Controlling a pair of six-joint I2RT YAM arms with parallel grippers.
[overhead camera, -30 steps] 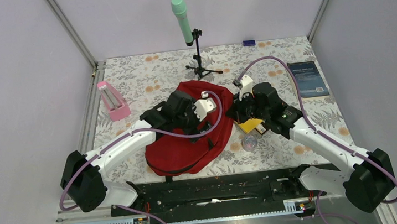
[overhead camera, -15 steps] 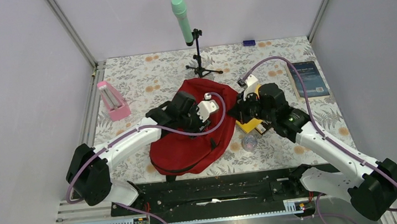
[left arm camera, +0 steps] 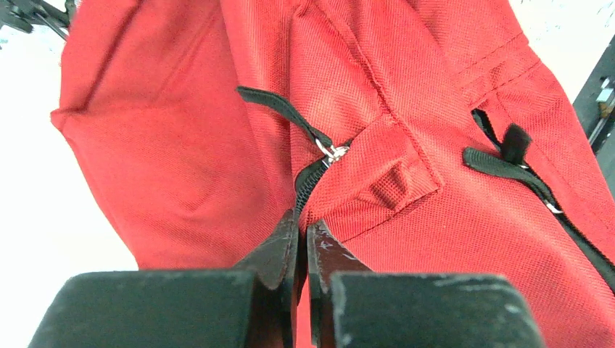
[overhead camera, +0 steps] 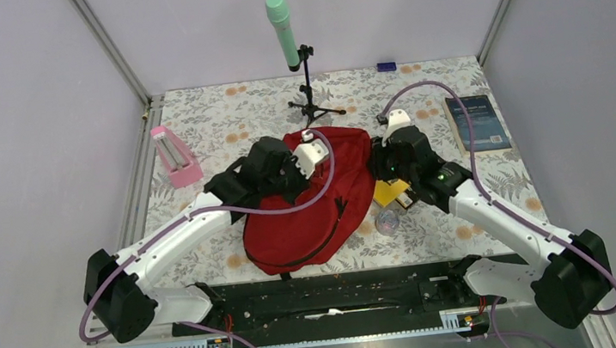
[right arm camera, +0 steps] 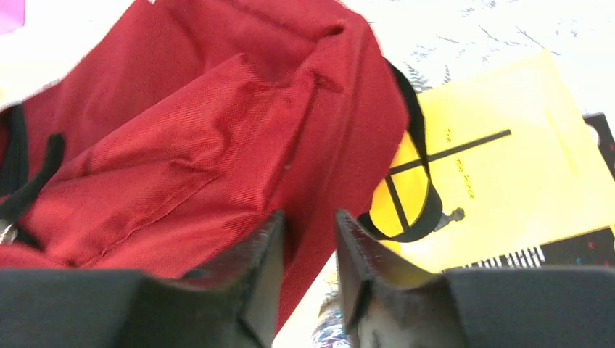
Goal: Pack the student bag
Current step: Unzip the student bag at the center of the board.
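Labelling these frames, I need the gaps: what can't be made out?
Bag interior: every view, its own red fabric covers it.
Yellow book: top view, right arm overlaps; right wrist view, frame edge cuts it.
Left end effector: left wrist view, shut tips hide whether zipper or fabric is pinched.

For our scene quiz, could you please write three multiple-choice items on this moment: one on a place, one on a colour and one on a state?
1. Where does the yellow book lie?
A. on top of the bag
B. at the bag's right edge
C. at the table's far left

2. What colour is the mic?
A. green
B. yellow
C. white

3. How is the left pincer?
A. wide open
B. shut on the bag's fabric
C. holding the book

Key: B, the book peeks out beside the bag's right side; A, the mic is mint green; B, the pincer pinches fabric by the zipper.
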